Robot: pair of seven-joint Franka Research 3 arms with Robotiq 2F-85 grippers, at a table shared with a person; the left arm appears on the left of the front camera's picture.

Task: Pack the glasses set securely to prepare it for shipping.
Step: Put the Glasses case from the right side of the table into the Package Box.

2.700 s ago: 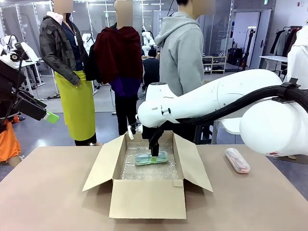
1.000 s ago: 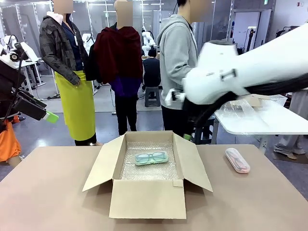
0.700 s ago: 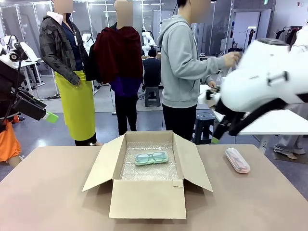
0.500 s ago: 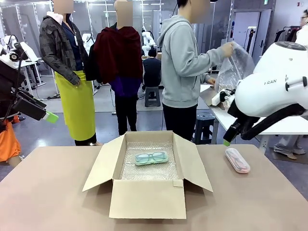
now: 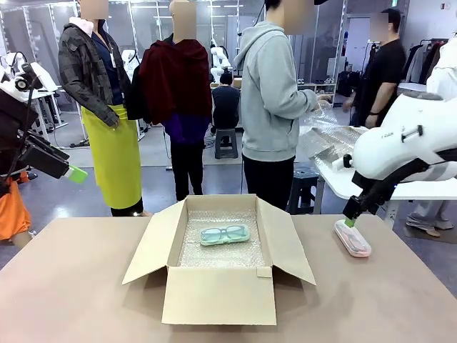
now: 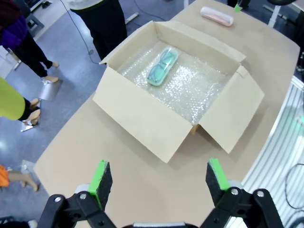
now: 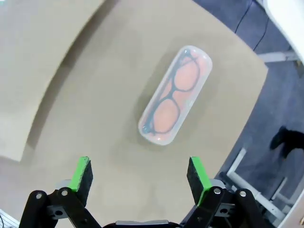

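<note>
The mint-green case (image 5: 224, 234) with spectacle frames lies on the bubble wrap inside the open cardboard box (image 5: 218, 294); the left wrist view looks down on this mint-green case (image 6: 162, 66) too. The pale pink and white case (image 5: 352, 238) rests on the table right of the box, and the right wrist view shows dark frames inside this pink case (image 7: 175, 94). My right gripper (image 5: 350, 220) hangs open just above the pink case, fingers (image 7: 81, 172) spread wide and empty. My left gripper (image 6: 156, 175) is open, high off the table's left side.
The box flaps (image 5: 151, 246) stand out to both sides. A person in a grey hoodie (image 5: 271, 93) stands behind the table handling bubble wrap (image 5: 335, 139) on a white side table. Other people stand further back. The table edge (image 7: 237, 137) is near the pink case.
My right arm left the mint-green case in the box, rose, swung right and came down over the pink case. The person lowered the bubble wrap. The left arm stayed put.
</note>
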